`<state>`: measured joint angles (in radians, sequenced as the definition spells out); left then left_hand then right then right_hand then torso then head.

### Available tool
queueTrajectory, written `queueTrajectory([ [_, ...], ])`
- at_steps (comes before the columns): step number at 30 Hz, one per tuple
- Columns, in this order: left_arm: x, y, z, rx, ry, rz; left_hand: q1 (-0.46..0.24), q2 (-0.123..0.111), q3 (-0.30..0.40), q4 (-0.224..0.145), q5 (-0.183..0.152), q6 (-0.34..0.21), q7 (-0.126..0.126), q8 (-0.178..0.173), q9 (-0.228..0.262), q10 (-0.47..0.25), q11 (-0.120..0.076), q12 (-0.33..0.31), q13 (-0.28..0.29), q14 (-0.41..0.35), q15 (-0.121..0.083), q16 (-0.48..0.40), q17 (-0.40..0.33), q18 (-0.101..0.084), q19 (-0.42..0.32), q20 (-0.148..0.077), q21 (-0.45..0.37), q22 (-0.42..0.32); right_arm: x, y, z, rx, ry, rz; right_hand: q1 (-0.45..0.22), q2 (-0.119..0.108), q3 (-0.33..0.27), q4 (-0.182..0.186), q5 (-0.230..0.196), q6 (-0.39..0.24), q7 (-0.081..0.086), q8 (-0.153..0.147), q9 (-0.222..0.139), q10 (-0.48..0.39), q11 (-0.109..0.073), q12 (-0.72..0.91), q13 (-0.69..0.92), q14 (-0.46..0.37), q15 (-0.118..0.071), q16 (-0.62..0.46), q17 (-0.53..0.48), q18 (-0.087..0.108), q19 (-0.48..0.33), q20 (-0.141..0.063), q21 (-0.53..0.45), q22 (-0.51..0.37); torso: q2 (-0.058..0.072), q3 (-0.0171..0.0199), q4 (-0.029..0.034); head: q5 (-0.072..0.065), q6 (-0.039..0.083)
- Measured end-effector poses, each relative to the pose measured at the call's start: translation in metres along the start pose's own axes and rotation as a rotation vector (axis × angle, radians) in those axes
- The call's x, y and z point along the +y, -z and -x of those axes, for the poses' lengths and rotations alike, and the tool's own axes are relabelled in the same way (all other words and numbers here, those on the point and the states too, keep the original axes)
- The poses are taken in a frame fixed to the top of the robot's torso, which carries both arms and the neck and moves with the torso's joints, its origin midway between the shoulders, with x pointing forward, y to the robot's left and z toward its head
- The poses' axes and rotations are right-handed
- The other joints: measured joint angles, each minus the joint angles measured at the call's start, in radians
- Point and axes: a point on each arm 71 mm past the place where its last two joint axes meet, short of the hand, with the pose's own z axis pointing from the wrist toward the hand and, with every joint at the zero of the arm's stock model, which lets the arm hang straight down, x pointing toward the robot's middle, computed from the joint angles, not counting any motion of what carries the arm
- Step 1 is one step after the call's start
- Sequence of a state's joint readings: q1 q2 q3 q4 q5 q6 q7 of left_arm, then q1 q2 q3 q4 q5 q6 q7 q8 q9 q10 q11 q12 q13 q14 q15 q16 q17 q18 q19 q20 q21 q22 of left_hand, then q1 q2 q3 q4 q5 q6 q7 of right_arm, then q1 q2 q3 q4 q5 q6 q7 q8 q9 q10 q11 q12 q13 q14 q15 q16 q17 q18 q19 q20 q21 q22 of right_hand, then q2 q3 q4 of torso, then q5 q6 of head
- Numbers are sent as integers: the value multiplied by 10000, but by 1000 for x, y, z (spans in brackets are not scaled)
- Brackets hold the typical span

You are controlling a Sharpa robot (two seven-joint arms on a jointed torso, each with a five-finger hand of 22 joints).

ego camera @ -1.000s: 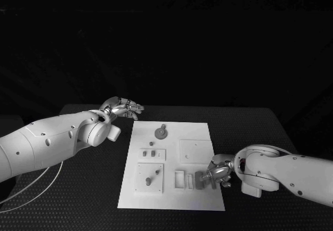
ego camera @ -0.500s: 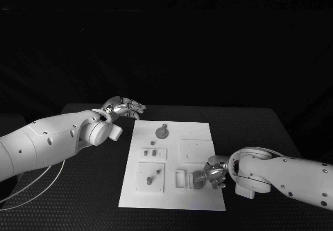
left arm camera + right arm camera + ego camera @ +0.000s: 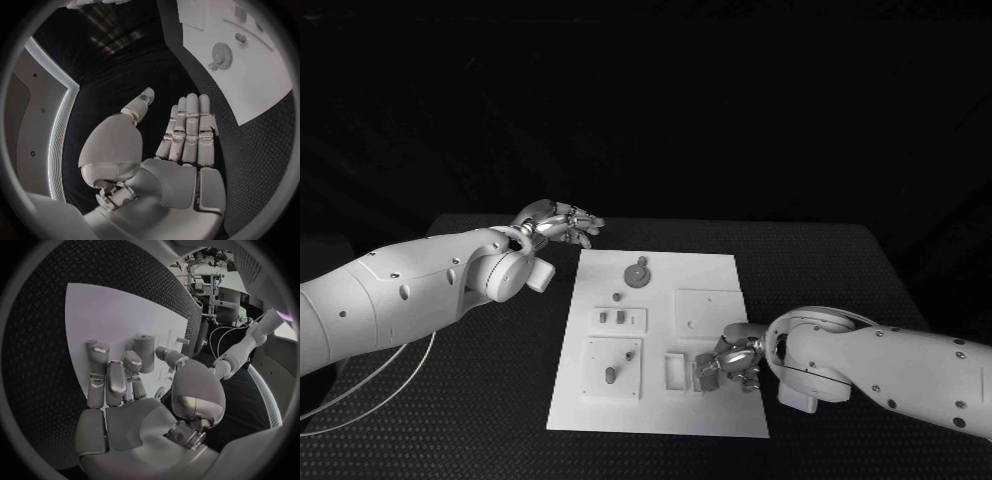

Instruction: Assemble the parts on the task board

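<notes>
Task board (image 3: 704, 300) — right hand (image 3: 730, 365) over its near-right edge.

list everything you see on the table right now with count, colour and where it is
table: one, black, under everything
task board: one, white, middle of the table
gear part: one, grey, far end of the board
small parts: several, grey, in the board's recesses on its left half
part: one, grey, at the right hand's fingertips
cables: two, white, on the table under the left arm
left hand: silver, open, above the table off the board's far left corner
right hand: silver, over the board's near right part
</notes>
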<state>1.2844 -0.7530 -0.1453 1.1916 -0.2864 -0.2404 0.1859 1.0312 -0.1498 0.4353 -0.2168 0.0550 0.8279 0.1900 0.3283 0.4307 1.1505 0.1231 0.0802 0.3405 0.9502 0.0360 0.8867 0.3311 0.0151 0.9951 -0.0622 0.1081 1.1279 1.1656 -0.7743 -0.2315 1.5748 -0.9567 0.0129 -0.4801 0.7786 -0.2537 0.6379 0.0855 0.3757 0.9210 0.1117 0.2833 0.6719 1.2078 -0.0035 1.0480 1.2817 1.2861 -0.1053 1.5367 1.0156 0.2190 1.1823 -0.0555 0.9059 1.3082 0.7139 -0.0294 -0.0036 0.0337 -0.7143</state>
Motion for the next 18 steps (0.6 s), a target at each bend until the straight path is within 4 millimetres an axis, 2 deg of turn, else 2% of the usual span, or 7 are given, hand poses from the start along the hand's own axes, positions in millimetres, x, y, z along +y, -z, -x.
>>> queueTrajectory([
  [1, 0, 0, 0, 3, 1, 0, 2, -2, 0, 0, 0, 0, 0, 0, 0, 0, 0, 0, 0, 0, 0, 0, 0, 0, 0, 0, 0, 0, 0, 0, 0, -5, 11, -3, 93, 93, -33, -101, 0, 0, 0, 0, 151, 0, 0, 41, -15, 0, 0, 0, 8, 0, 0, 0, 0, 0, 0, 0, -2, 2, 0],
  [4, 0, 0, 0, 12, 4, 4, 2, -2, 27, 27, 0, 0, 0, 0, 0, 0, 0, 0, 2, 0, 0, 0, 0, 0, 0, 0, 0, 0, 0, -1, 1, -21, 26, -18, 296, 342, -157, -368, 0, 44, -22, 0, 152, -31, -31, 64, -60, -8, 7, 0, 45, -6, -23, 23, 0, 0, 0, -2, -3, 9, 0],
  [5, 0, 0, 0, 13, 4, 6, 3, -2, 27, 27, 0, 0, 0, 0, 1, 0, 0, 0, 5, 0, 0, 0, -1, 0, 0, 0, 0, 2, 0, -1, 1, -27, 24, -20, 316, 613, -292, -639, -1, 100, -17, -1, 151, -47, -47, 131, -91, -16, 15, 0, 78, -6, -56, 56, 0, 0, 0, -1, -3, 11, 0],
  [11, 1, 1, 1, -6, 3, 23, -37, 38, 27, 27, 0, 0, 0, 0, 1, 0, 0, 0, 9, 0, 0, 0, 6, 0, 0, 0, 0, 8, -1, 0, 0, -85, -73, 18, 245, 1509, -514, -1887, -76, 444, -206, -87, 20, -73, -71, 245, -260, 22, -23, -39, 223, -18, -147, 68, 63, 0, -6, 6, -9, 32, -17],
  [13, 1, 1, 1, -2, 4, 24, -37, 38, 27, 27, 0, 0, 0, 0, 1, 0, 0, 0, 9, 0, 0, 0, 9, 0, 0, 0, 0, 8, -3, 1, 1, -143, -158, 18, 83, 1706, -654, -2055, -66, 547, -274, -42, -185, -72, -71, 295, -321, 58, -58, -39, 263, -21, -149, 67, 63, 0, -7, 9, -10, 33, -17],
  [17, 1, 1, 2, 4, 6, 27, -37, 38, 27, 27, 0, 0, 0, 0, 2, 0, -1, 0, 8, 0, 0, 0, 9, 0, 0, 0, 0, 8, -7, 4, 3, -237, -373, -36, -207, 1996, -771, -2175, -7, 673, -396, 32, -202, -9, -132, 296, -462, 96, -91, -80, 263, -23, -149, 68, 63, 0, -6, 10, -15, 36, -18],
  [18, 1, 1, 2, 6, 6, 28, -37, 38, 27, 27, 0, 0, 0, 0, 2, 0, 0, 0, 8, 0, 0, 0, 9, 0, 0, 0, 0, 8, -7, 4, 3, -245, -419, -42, -241, 2031, -578, -2369, -6, 674, -397, 5, -219, 4, -145, 296, -484, 97, -92, -80, 263, -23, -150, 68, 63, 0, -7, 10, -15, 38, -14],
])
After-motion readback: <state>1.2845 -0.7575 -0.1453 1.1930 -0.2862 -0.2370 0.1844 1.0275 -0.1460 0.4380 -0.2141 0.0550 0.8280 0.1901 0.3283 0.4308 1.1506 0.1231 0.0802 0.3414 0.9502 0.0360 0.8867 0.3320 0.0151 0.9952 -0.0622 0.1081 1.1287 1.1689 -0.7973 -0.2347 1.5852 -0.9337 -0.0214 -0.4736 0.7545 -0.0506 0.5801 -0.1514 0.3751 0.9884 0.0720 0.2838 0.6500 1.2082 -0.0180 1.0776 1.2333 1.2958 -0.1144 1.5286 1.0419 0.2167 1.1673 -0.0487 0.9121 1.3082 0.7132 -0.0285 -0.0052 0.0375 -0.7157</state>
